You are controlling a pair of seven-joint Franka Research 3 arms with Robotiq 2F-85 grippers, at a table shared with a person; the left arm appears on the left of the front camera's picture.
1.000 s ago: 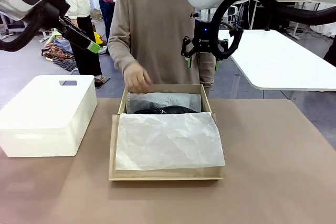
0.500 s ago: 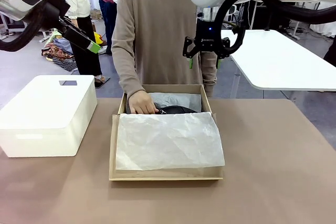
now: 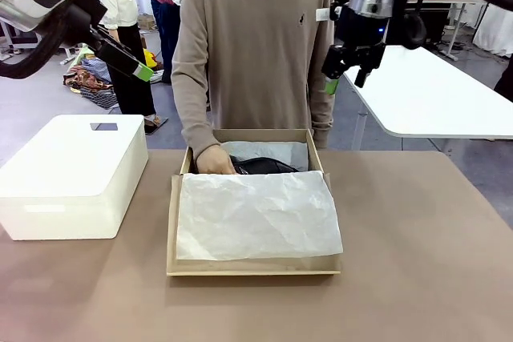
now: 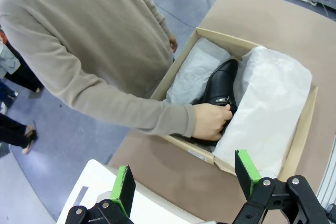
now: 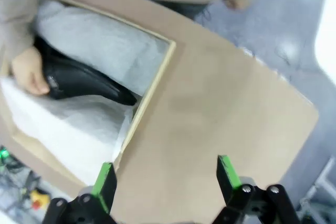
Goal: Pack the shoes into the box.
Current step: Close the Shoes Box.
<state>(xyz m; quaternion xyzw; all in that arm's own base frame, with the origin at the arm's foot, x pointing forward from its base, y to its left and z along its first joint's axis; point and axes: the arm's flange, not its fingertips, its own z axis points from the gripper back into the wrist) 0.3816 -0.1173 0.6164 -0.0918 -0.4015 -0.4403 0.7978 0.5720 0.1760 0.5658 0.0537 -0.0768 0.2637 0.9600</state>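
As viewed across the table, front view: box (image 3: 252, 266) open at lower centre of the frame, tissue paper (image 3: 256, 214) spread over most of its inside; one black shoe (image 3: 264, 166) lying at the far end, partly under the paper.
Hand, front view: person's hand (image 3: 215, 160) reaching into the far left corner of the box, on the shoe.
Grippers, front view: left gripper (image 3: 132, 60) at upper left, right gripper (image 3: 345, 79) at upper right, both high above the table (image 3: 417, 238), jaws apart, holding nothing.
Bystander object: white box (image 3: 72, 174) at left, apart from the box.
Left wrist view: left gripper (image 4: 185, 179) parted and empty at the bottom edge; shoe (image 4: 220, 85) at centre right between folds of tissue paper; person's hand (image 4: 210, 121) curled around its rear end, grasping it.
Right wrist view: right gripper (image 5: 165, 179) parted and empty at the bottom edge, above bare table beside the box; shoe (image 5: 84, 82) at left, person's hand (image 5: 29, 72) closed on its rear end.
Step in hand: judged as seating a shoe in the box by hand; second shoe hidden or absent, impossible to tell.
Next move: likely calls for the hand drawn clear, any remaining shoe laid alongside, tissue paper folded over, box closed; no gripper descent while the hand is inside.
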